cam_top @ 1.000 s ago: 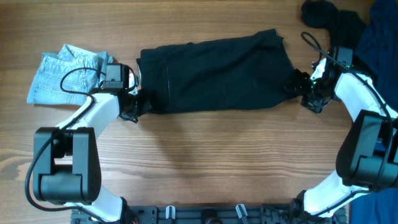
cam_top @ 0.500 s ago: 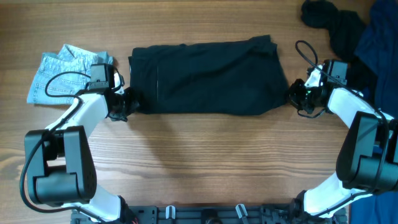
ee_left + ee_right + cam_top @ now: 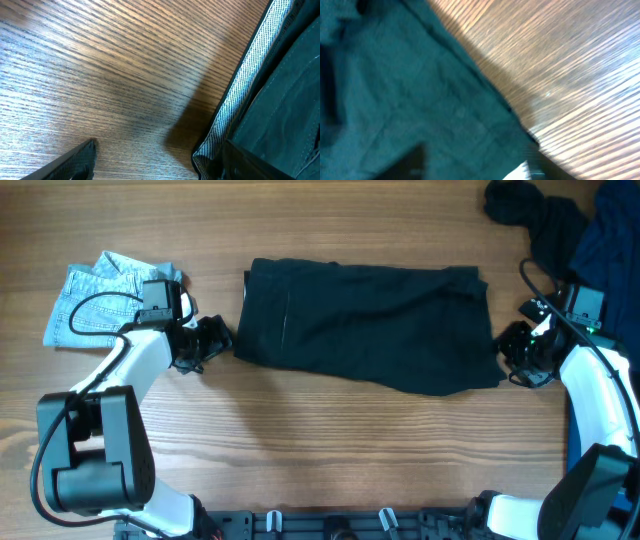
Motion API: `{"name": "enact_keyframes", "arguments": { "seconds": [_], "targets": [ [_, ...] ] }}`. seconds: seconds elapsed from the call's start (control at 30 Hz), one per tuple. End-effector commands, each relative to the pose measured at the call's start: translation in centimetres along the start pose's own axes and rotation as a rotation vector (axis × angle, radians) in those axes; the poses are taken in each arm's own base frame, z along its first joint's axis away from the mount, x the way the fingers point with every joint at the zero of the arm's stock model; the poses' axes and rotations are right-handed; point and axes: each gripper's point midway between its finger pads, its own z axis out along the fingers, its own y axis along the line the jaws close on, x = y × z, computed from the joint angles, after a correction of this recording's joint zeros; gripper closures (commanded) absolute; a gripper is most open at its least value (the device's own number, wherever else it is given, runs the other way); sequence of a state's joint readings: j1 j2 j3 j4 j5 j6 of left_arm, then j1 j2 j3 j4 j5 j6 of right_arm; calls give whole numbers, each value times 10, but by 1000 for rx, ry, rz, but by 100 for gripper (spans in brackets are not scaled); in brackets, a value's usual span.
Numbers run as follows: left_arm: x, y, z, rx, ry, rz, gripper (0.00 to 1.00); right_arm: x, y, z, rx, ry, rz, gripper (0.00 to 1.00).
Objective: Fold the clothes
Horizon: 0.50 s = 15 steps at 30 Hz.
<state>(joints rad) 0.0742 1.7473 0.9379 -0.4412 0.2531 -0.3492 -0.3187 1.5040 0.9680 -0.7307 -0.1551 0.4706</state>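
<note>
**Inspector A:** Where do we place the shorts [image 3: 365,325]?

**Inspector B:** We place them flat on the table [image 3: 320,460], near its middle. They are folded into one long black slab running from 9 o'clock to 3 o'clock, with the 3 o'clock end dropping slightly toward 4. We note soft creases across the top layer.

**Inspector A:** What do we record for the left fingers [image 3: 214,338]?

**Inspector B:** They sit at 9 o'clock of the shorts, just beside the waistband end. In the left wrist view they stand wide apart with mostly bare wood between them, and they grip nothing. The pale mesh lining [image 3: 235,105] runs along the edge of the cloth there. We cannot tell whether a fingertip touches the fabric.

**Inspector A:** And the right fingers [image 3: 512,345]?

**Inspector B:** They are at the opposite end, between 3 and 4 o'clock of the shorts, right at the cloth's edge. The right wrist view is blurred. Even so, we make out a fingertip at each lower corner, set wide, with the fabric lying loose beneath them. We see nothing clamped.

**Inspector A:** What else do we note on the table?

**Inspector B:** A light-blue denim garment [image 3: 95,305] lies at 9 to 10 o'clock of the shorts, beyond the left arm and well apart from them. A heap of black and deep-blue garments [image 3: 560,225] sits at 1 to 2 o'clock, in the far corner.
</note>
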Motion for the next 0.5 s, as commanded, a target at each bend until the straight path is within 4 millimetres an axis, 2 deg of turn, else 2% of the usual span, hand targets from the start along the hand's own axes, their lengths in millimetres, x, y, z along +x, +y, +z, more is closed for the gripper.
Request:
{"name": "enact_keyframes", "arguments": {
  "seconds": [0.0, 0.03, 0.07, 0.1, 0.17, 0.23, 0.27, 0.3, 0.33, 0.37, 0.4, 0.47],
  "targets": [
    [16, 5, 9, 10, 62, -15, 21, -23, 25, -4, -116, -91, -26, 23],
    [16, 1, 9, 33, 65, -14, 25, -31, 56, -11, -277, -120, -144, 27],
    [15, -4, 9, 61, 65, -11, 36, -36, 82, -20, -412, -155, -237, 28],
    [13, -10, 9, 93, 60, -6, 47, -44, 94, -24, -467, -187, -244, 31],
    [11, -24, 7, 172, 60, 31, 48, -45, 103, -13, -476, -184, -260, 31],
    [10, -28, 6, 195, 57, 34, 40, -42, 109, 6, -478, -162, -277, 31],
    [9, -29, 6, 196, 54, 36, 33, -43, 110, 21, -469, -151, -262, 31],
    [9, -29, 6, 197, 51, 37, 32, -46, 112, 35, -476, -143, -237, 37],
    [9, -29, 6, 197, 51, 37, 33, -48, 117, 46, -515, -129, -220, 53],
    [9, -29, 6, 197, 51, 37, 39, -47, 122, 54, -554, -111, -208, 75],
    [8, -29, 6, 197, 51, 37, 44, -46, 126, 65, -583, -88, -181, 87],
    [7, -30, 6, 200, 43, 40, 52, -50, 125, 85, -595, -85, -130, 90]
  ]
}}
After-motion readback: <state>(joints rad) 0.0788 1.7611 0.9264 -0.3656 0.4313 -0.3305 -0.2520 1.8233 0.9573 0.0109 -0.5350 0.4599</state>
